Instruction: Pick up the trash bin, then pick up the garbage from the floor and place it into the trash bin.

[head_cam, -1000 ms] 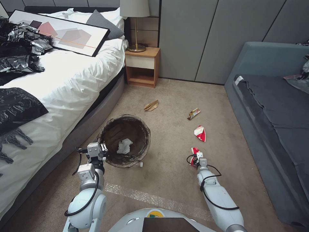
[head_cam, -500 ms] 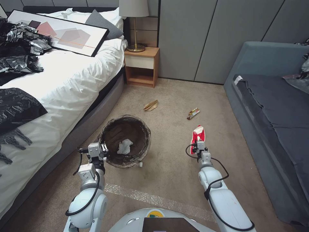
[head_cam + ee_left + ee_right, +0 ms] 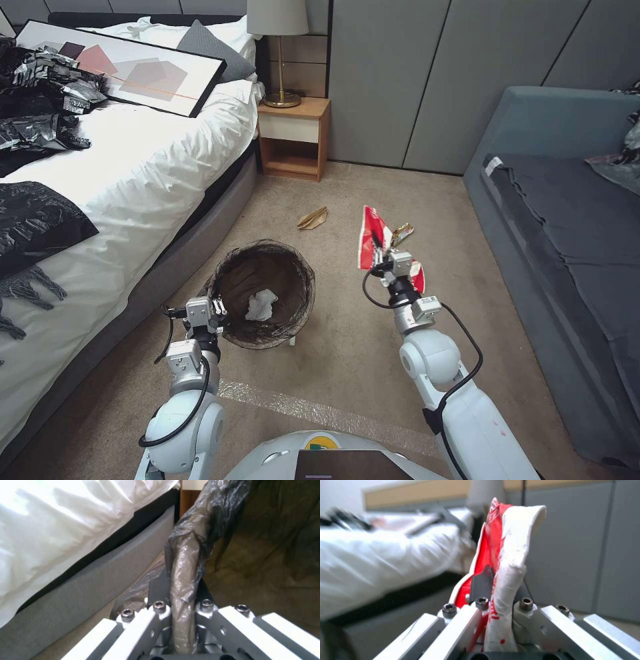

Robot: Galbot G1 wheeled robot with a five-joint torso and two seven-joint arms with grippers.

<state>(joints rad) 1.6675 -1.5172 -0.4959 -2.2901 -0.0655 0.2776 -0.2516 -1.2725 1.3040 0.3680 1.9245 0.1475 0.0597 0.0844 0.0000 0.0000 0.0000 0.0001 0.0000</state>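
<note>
left end effector (image 3: 181,610) clamps the bag-covered rim of the trash bin (image 3: 190,562), bed (image 3: 83,562) beside.

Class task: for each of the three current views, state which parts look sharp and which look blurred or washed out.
Head view: evenly lit and sharp, trash bin crisp. Left wrist view: bed sheet glares white; bin rim between the left gripper fingers is sharp. Right wrist view: room behind smeared; red-white packet in the right gripper stays clearer.

My left gripper (image 3: 212,312) pinches the near-left rim of the bin (image 3: 293,280), which sits beside the bed (image 3: 133,180) on my left. A tissue (image 3: 261,305) lies in it. My right gripper (image 3: 381,255) holds a packet (image 3: 371,238) right of the bin, above the floor (image 3: 347,360). A paper bag (image 3: 313,218) lies beyond the bin.
</note>
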